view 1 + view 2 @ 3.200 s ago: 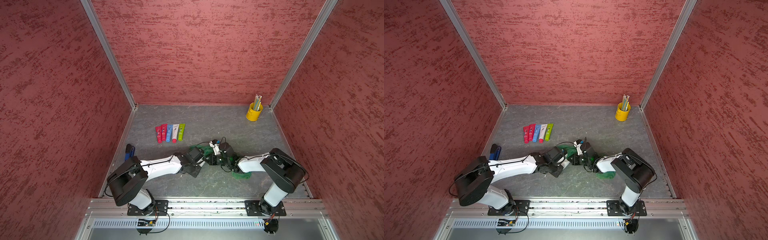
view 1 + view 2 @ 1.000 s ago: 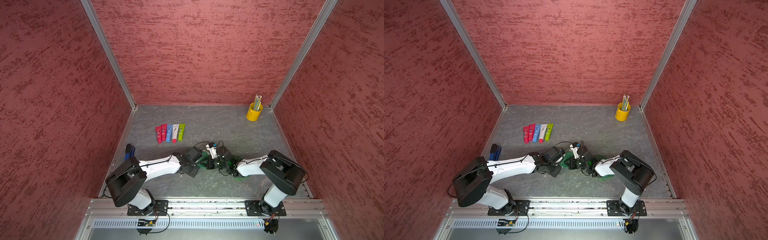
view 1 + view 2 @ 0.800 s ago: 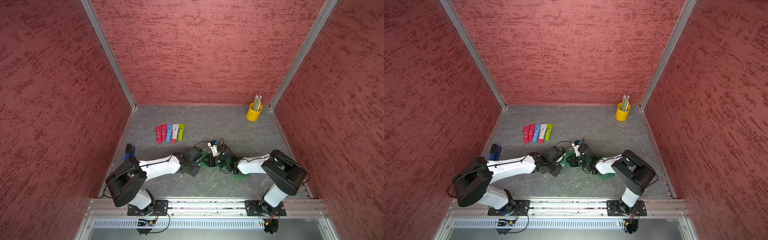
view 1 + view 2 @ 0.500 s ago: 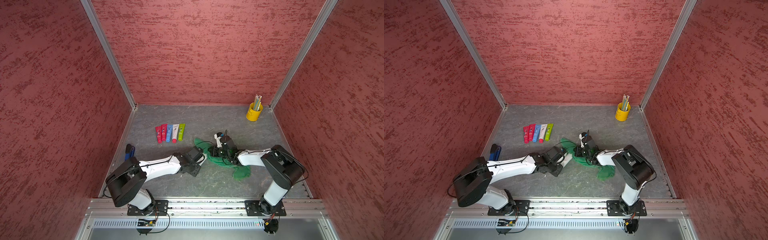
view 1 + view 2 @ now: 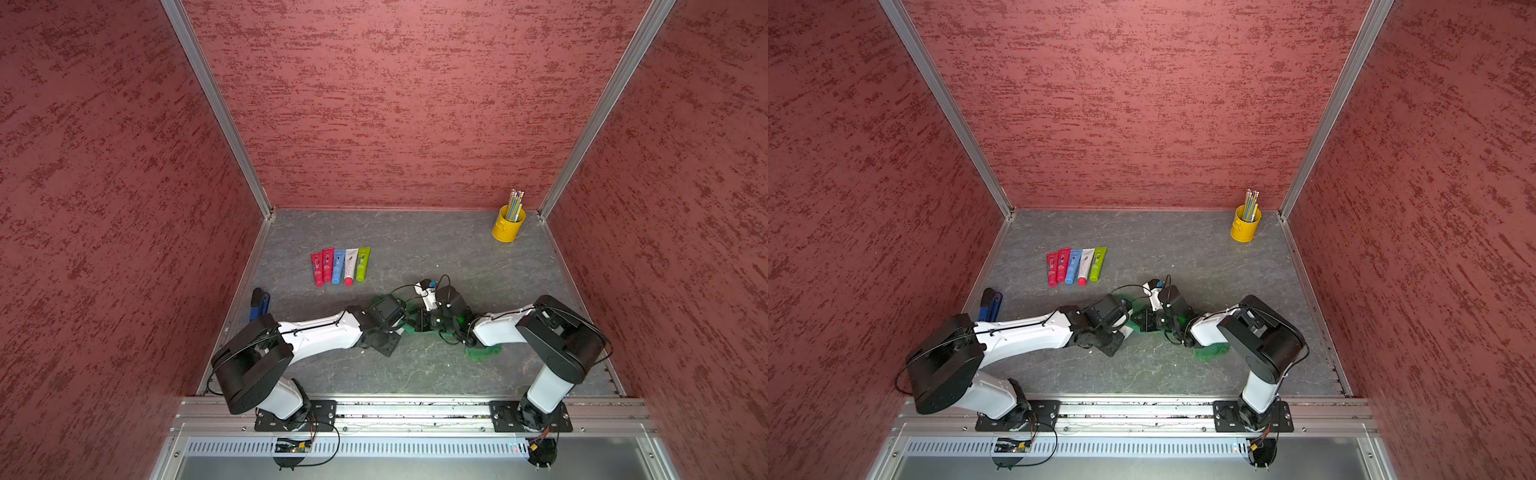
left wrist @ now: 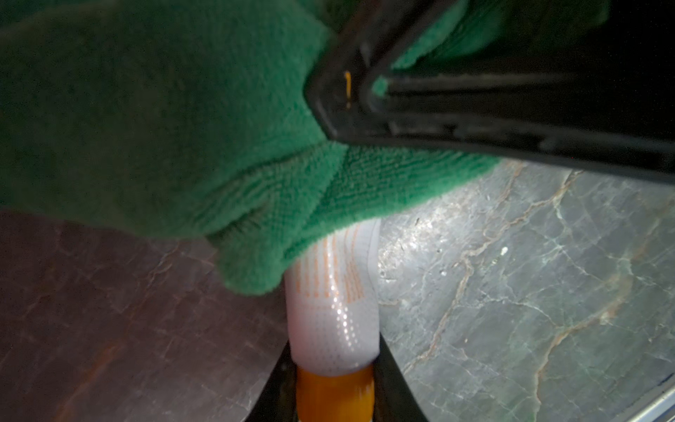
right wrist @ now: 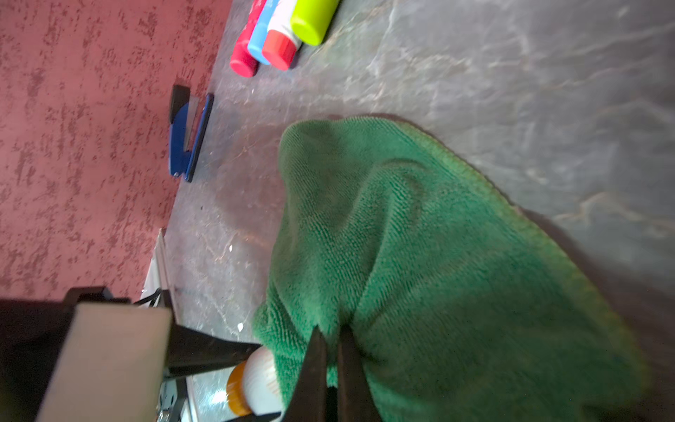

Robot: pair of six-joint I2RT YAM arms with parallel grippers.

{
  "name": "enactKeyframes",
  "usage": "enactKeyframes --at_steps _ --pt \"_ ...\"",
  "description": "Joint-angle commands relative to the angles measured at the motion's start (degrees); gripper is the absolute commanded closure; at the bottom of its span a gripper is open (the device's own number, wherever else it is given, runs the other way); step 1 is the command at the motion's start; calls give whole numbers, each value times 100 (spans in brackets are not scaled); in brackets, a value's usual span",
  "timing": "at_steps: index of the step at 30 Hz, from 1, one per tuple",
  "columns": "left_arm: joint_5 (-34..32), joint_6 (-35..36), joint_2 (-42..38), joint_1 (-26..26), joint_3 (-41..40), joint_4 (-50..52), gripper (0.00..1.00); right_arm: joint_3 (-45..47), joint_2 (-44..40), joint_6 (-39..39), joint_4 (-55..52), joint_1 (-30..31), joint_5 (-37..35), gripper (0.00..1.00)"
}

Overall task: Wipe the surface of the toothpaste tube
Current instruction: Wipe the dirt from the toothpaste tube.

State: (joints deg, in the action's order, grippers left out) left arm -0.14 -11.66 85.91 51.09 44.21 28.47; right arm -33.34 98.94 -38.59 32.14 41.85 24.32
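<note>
A white toothpaste tube (image 6: 332, 310) with orange print and an orange cap (image 6: 334, 398) lies low over the grey floor. My left gripper (image 6: 334, 365) is shut on its cap end. A green cloth (image 6: 182, 128) is draped over the far part of the tube and hides it. My right gripper (image 7: 330, 336) is shut on a fold of that cloth (image 7: 420, 255), right beside the tube (image 7: 259, 380). In both top views the two grippers (image 5: 409, 322) (image 5: 1142, 322) meet at mid floor. A tail of cloth (image 5: 482, 353) trails under the right arm.
Several coloured tubes (image 5: 340, 266) lie in a row at the back left. A blue stapler (image 5: 259, 303) sits by the left wall. A yellow cup of pencils (image 5: 508, 224) stands in the back right corner. Red walls close in three sides.
My right gripper swung away toward the back with the cloth spread out, then came back onto the tube. The cloth now covers the tube again. The left arm has barely moved.
</note>
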Motion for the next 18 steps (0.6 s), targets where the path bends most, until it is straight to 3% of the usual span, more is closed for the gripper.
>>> enactKeyframes --at_steps 1,4,12,18 --pt "-40 93 -104 6 98 -439 97 122 2 23 -533 47 44 100" --pt "-119 40 -211 15 78 -405 97 112 -277 151 -993 -256 -514 100" --pt "-468 -414 -489 -220 109 -217 100 -33 -1824 943 -3578 -1086 -2961 100" --pt "-472 -810 -287 -672 535 -306 100 178 -2332 951 -4410 -1108 -2750 100"
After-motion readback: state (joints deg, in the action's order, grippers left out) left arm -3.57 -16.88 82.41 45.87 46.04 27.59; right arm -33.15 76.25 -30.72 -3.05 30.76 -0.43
